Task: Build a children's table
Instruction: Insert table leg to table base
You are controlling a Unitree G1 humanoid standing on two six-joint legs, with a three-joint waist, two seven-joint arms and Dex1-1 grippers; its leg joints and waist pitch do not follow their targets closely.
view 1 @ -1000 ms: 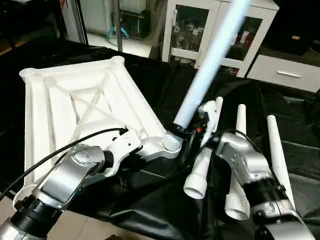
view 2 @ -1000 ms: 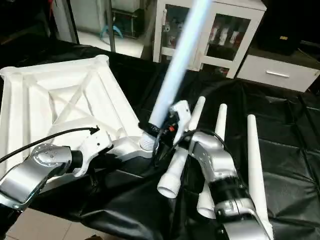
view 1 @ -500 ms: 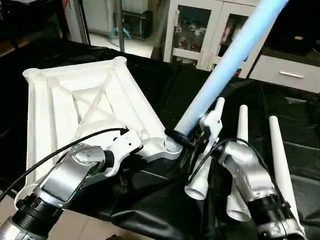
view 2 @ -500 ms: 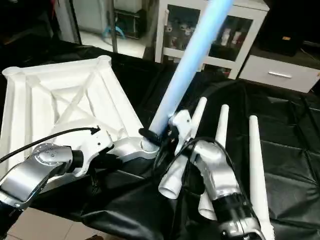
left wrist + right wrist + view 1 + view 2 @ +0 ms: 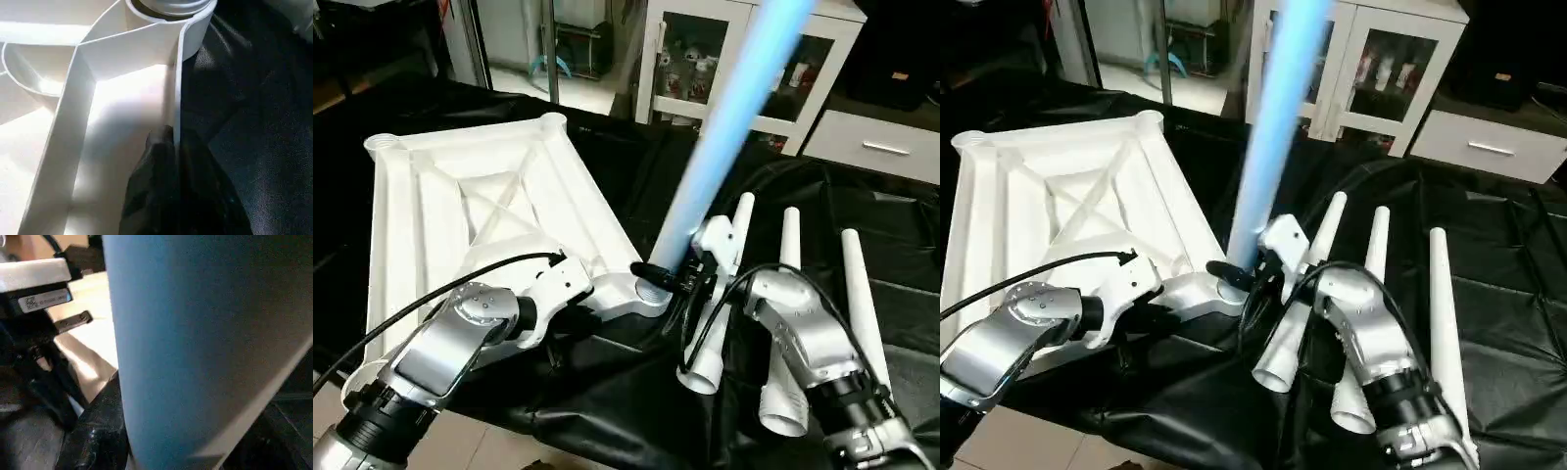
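Note:
The white table top [image 5: 460, 196] lies underside up on the black cloth, its X ribs showing. My left gripper [image 5: 168, 147] is shut on the top's thin rim [image 5: 177, 98], just beside the near right corner socket [image 5: 651, 291]. One leg [image 5: 724, 127] stands in that socket and leans up and away to the right. My right gripper [image 5: 671, 277] is shut on the leg just above the socket, and a black finger [image 5: 93, 440] presses its side. Three loose legs [image 5: 720, 294] [image 5: 787, 255] [image 5: 859, 294] lie side by side on the cloth, partly under my right forearm.
A white cabinet with glass doors [image 5: 705, 59] and a white drawer unit [image 5: 881, 147] stand behind the table. The black cloth [image 5: 558, 411] drapes over the front edge, with pale floor below. A black cable runs along my left forearm [image 5: 440, 343].
The held leg's upper end has swung back to the left and stands steeper than half a second ago, its foot still at the socket. My left gripper keeps its hold on the rim.

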